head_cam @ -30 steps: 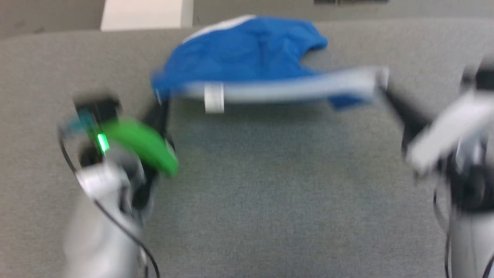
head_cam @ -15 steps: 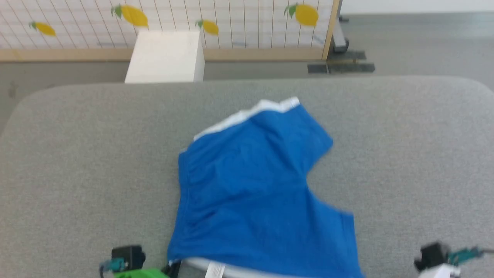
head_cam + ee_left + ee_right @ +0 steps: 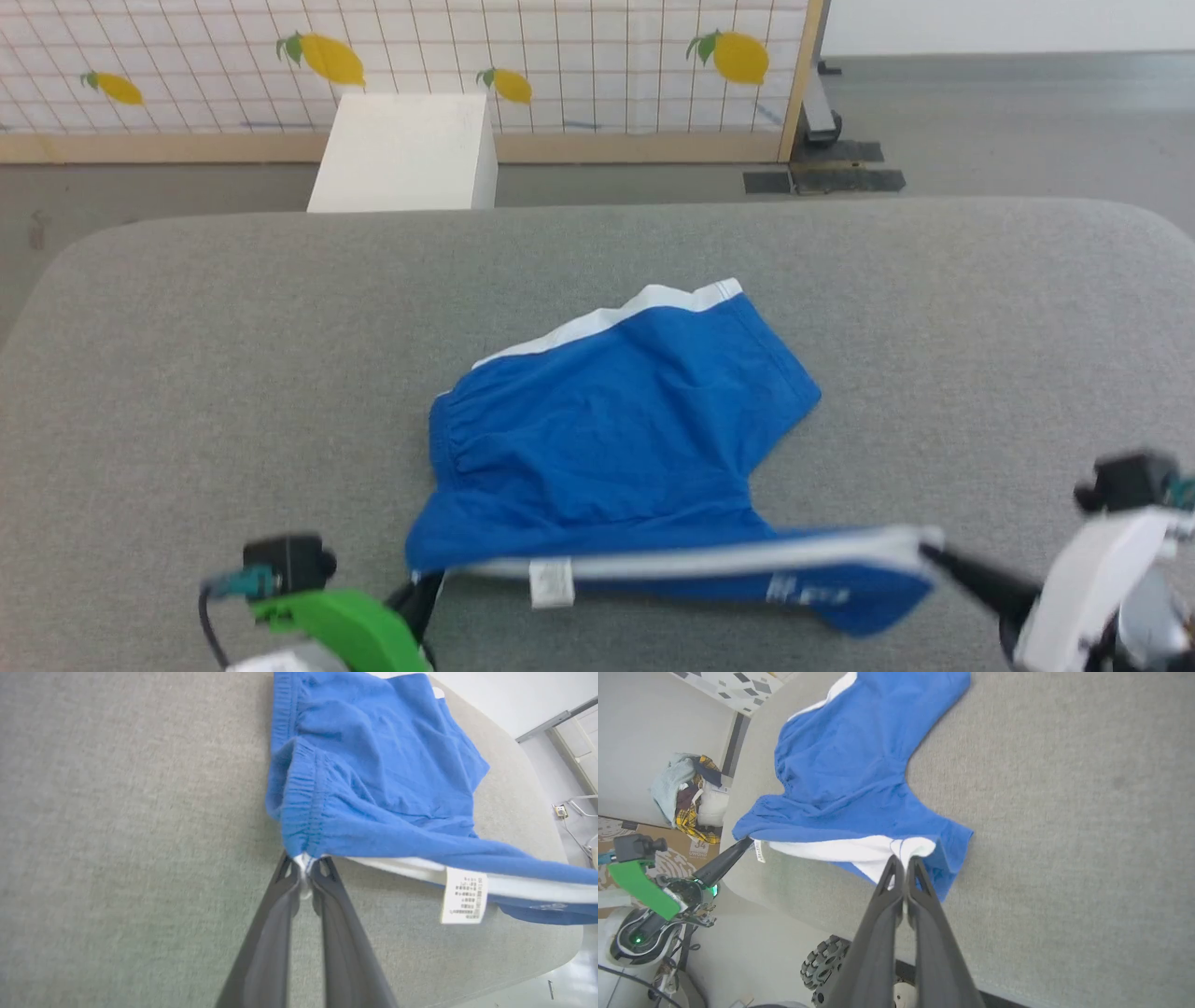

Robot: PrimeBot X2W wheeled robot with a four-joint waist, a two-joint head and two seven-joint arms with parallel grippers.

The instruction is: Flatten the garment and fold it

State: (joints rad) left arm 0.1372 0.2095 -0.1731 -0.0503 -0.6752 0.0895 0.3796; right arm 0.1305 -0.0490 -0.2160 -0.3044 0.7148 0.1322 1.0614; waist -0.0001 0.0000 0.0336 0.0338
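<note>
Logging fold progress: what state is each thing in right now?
garment: not yet folded, far part rumpled on the table, near edge stretched between both grippers.
left gripper: shut on the garment's corner.
right gripper: shut on the garment's opposite corner.
care tag: hanging from the stretched edge.

grey table [image 3: 187, 327], white box [image 3: 403, 154], lemon-print screen [image 3: 597, 103]

Surface [image 3: 187, 355]: grey woven cover, flat, rounded far corners. One item on it: blue garment [image 3: 616, 429], about mid-width, toward the near edge. Far portion lies flat, mildly wrinkled, its white-trimmed hem pointing away; gathered elastic on the left side. Near edge, with white band [image 3: 709, 560] and tag [image 3: 550, 582], is raised off the cover and stretched left to right.
</note>
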